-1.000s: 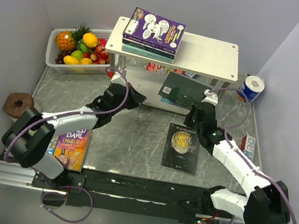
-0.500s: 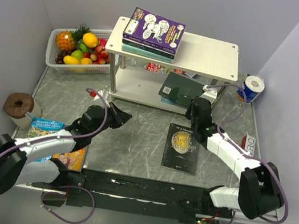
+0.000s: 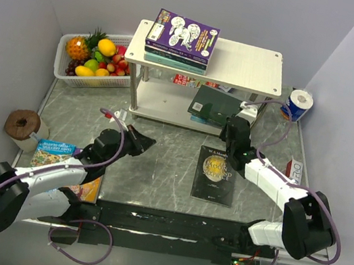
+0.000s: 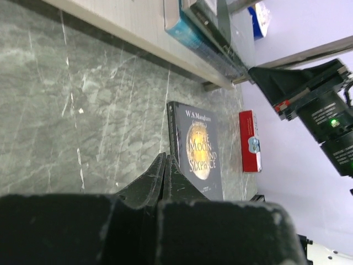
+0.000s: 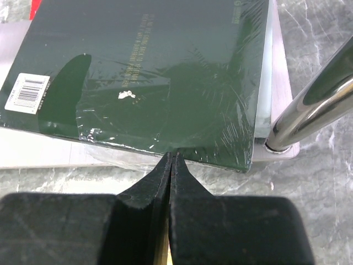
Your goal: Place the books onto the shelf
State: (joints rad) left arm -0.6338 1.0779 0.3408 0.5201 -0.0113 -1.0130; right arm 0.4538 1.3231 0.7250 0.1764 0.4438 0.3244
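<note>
Clerk: Item one, right gripper (image 5: 172, 157); black jaws pressed flat together, nothing between them; tips at the near edge of the dark green film-wrapped paperback (image 5: 143, 72); touching it or just short, I cannot tell.

Checker: Location of that paperback?

Clerk: On top of a blue book on the lower board of the two-tier whitewashed wood shelf with metal legs (image 3: 247, 64); its near edge overhangs the board's front a little; a closed-tip nudge away from the arm would likely seat it.

Checker: Item two?

Clerk: Left gripper (image 4: 164, 165); jaws likewise closed, empty; above the grey marble-pattern table (image 3: 156, 170), well apart from any book.

Checker: Outstanding stock?

Clerk: Black paperback with a gold circle (image 3: 216, 174); flat on the table, cover up; long axis running from the near edge toward the shelf; it lies just behind the right fingers, toward that arm's base, and off to the right of the left fingers; right arm nearer, by my reckoning. Orange Roald Dahl paperback (image 3: 87, 189) and blue children's book (image 3: 54, 150); beside the left forearm, partly hidden under it.

Checker: Already shelved?

Clerk: Purple cartoon-cover paperback (image 3: 184, 34); atop a small stack at the upper board's left end.
</note>
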